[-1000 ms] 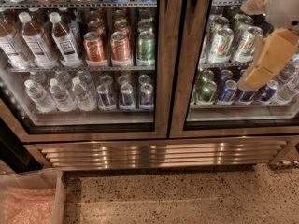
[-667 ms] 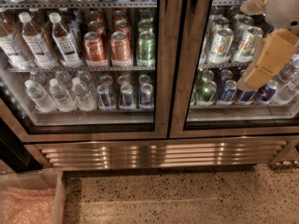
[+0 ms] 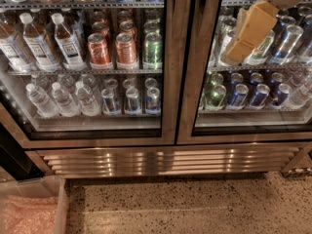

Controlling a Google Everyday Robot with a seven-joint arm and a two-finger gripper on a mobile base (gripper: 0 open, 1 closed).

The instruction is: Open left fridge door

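Fig.: you're viewing fridge [image 3: 165,161], left fridge door [image 3: 92,67] sitting shut, frame-left. Gripper [image 3: 245,37] hanging top right before rt door [image 3: 243,134]; grip state can't tell. Speckled floor [image 3: 195,208] lying below; plastic bin [image 3: 30,209] bottom-left.

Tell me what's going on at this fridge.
A robot is meant to open the left fridge door, which is shut. Its gripper hangs at the upper right, in front of the right door and well away from the left one. Bottles and cans fill the fridge shelves behind both doors.
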